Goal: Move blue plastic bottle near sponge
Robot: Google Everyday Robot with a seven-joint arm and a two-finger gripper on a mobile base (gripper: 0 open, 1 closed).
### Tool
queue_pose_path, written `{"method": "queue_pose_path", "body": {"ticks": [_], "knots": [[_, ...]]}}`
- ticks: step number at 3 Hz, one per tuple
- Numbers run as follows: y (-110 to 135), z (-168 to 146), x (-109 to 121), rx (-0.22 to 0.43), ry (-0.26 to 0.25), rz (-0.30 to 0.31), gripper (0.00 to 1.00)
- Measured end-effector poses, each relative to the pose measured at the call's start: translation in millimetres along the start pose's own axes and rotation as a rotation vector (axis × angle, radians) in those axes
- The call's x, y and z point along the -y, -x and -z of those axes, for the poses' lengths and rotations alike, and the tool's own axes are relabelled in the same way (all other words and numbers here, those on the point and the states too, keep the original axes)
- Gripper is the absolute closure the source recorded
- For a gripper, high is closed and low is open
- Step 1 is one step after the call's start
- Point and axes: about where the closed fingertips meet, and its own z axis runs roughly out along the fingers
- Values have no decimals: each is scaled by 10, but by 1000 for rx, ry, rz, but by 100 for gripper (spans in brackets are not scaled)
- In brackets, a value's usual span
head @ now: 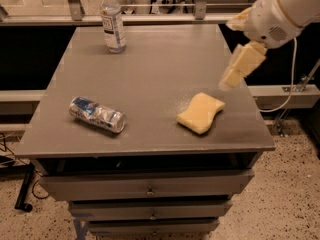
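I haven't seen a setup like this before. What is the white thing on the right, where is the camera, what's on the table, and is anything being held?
The white shape at the upper right is a robot arm. The yellowish piece at its tip is the end effector, the part that grasps. It hangs in the air by the table's right edge, above and a little right of the sponge, and it holds nothing.

There is only one camera. It looks down on the grey table from the front; where it is mounted is not known.

Three things are on the table: a bottle standing upright at the far left, a crushed can lying on its side at the front left, and the sponge lying flat at the front right. Drawers sit below the top.
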Motion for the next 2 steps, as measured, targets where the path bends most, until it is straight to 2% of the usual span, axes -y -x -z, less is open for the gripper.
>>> {"method": "queue_pose_path", "body": {"ticks": [1, 2], "knots": [[346, -454, 350, 197, 10, 3, 0], [717, -903, 586, 357, 14, -25, 0]]}}
